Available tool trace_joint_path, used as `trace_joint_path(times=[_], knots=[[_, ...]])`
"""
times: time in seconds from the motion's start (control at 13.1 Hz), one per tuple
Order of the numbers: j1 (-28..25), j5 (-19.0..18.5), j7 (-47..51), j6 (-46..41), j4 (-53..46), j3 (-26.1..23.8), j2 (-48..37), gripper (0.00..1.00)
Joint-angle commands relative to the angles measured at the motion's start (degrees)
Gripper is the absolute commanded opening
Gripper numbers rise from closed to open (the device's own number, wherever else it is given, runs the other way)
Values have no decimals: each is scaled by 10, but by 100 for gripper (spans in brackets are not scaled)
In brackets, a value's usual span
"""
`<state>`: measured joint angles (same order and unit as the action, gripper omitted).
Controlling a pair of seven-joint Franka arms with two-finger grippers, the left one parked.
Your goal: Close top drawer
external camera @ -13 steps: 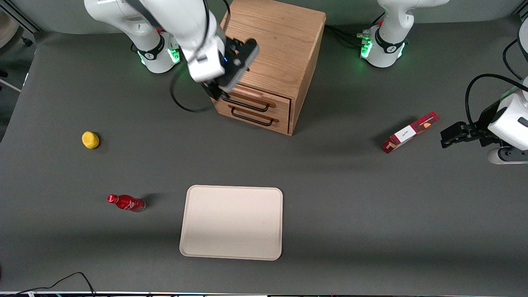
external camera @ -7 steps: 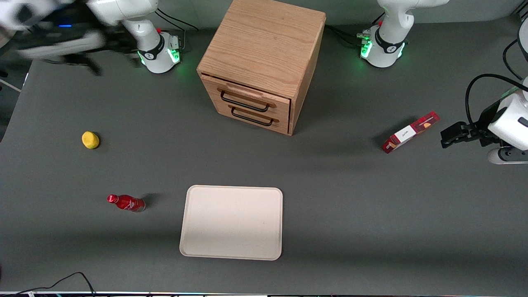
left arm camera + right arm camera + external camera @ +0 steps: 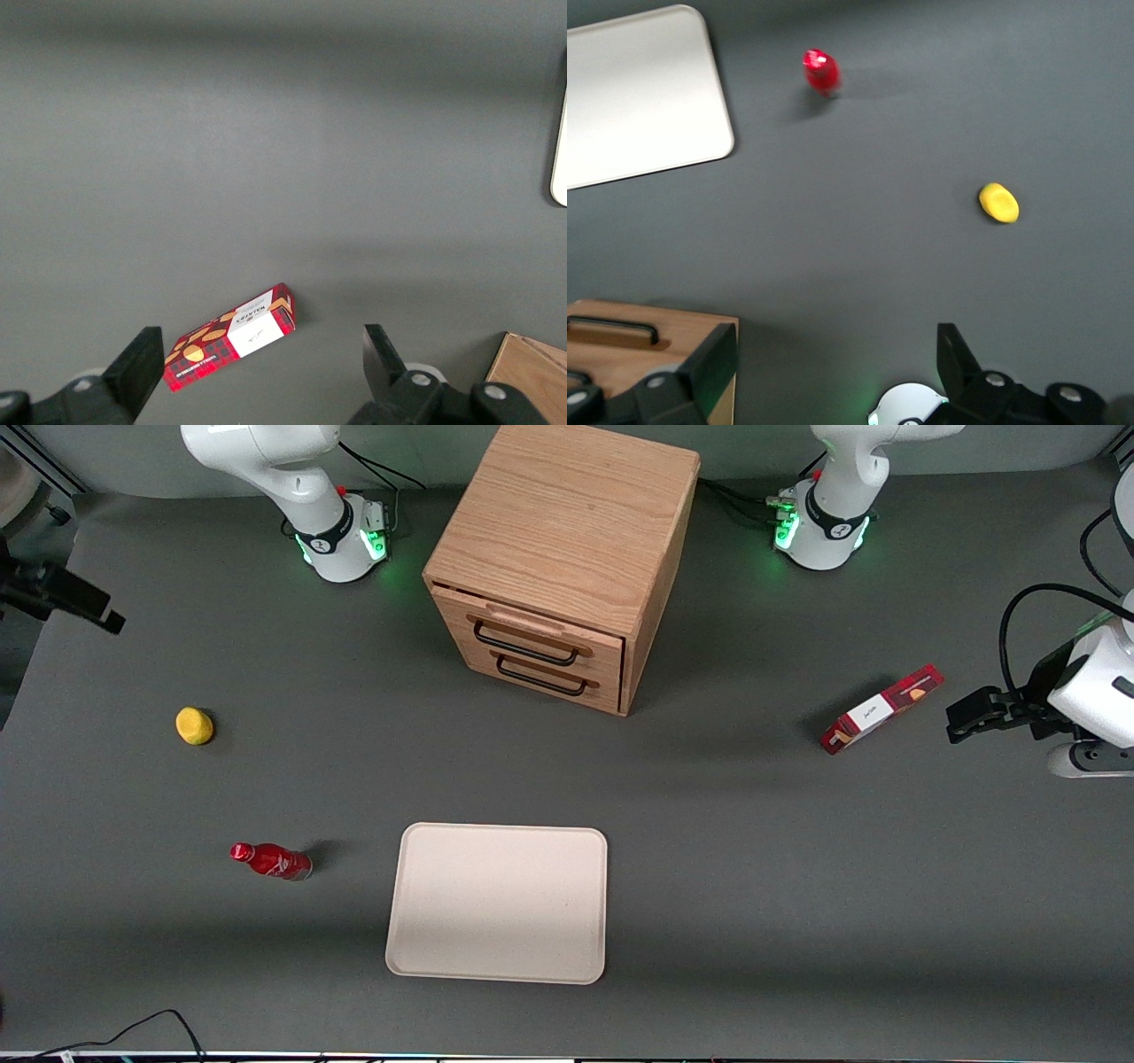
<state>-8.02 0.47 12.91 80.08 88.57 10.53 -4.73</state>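
Jaws are standing apart and holding nothing: in the wrist view both fingers (image 3: 700, 376) are showing wide apart with bare table between them. Gripper (image 3: 75, 602) is hanging at the working arm's end of the table, well apart from the cabinet (image 3: 567, 522) and above the table (image 3: 753, 850). Top drawer (image 3: 532, 633) is sitting almost flush in the cabinet, with a thin dark line showing along its upper edge, so I am judging it closed or very nearly so; cannot tell whether it is fully seated. Main risk: if that line is a real gap, the task is not quite finishing, and a return push coming in off-centre could be skewing the drawer or catching its black handle (image 3: 524, 646) instead of the front. A low approach could be hitting the lower drawer (image 3: 545, 677) by mistake. Lemon (image 3: 194, 725) and red bottle (image 3: 270, 861) are lying near the arm's sweep path; a fast low swing could be knocking them. Tray (image 3: 498, 902) is well clear.
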Motion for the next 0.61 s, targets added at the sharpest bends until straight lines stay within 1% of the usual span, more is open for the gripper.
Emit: trace_joint_path(times=[0.0,0.15,0.23,0.38,0.53], knots=[[-8,-9,13,35,51,6,-5,100],[-15,-24,-4,45,56,-2,-10,100],[-13,-31,-15,46,53,-17,-10,100],[-11,-32,-27,47,45,-21,-6,100],[-6,-23,-19,40,34,-16,1,100]])
